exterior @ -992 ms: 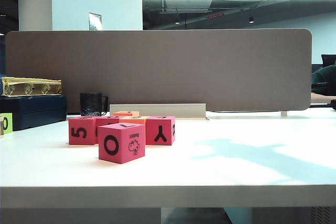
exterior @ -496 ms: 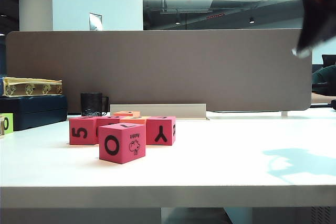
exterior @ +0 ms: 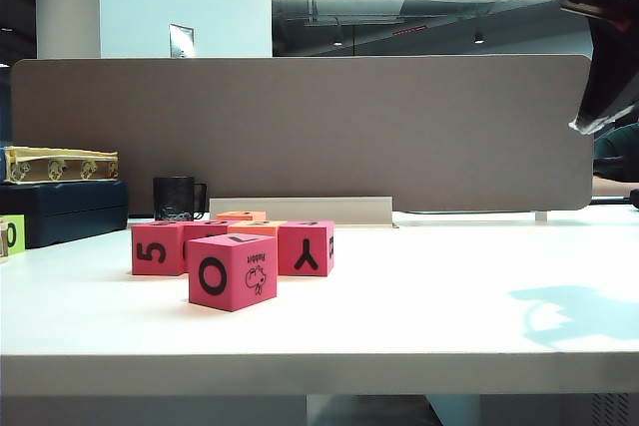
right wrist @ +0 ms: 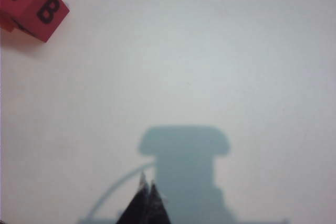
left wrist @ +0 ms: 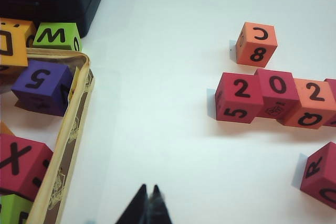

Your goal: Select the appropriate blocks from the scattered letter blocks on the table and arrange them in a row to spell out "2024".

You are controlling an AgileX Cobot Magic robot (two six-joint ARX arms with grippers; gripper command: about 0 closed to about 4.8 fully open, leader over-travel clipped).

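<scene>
Both claws are empty and pinched shut, each hanging over bare white worktop. From the left claw, the row sits up ahead and off to one side: four blocks pressed together reading 2, 0, 2, 4, its long axis running straight away from the tray. The last place looks filled, though the row runs past the frame edge. The right claw sees a red block with a 4 on top, well ahead at the far corner of its view. That block is already in the row, so neither arm needs to fetch it. The cardboard tray beside the left claw holds spares: a purple 5, a red X.
</scene>
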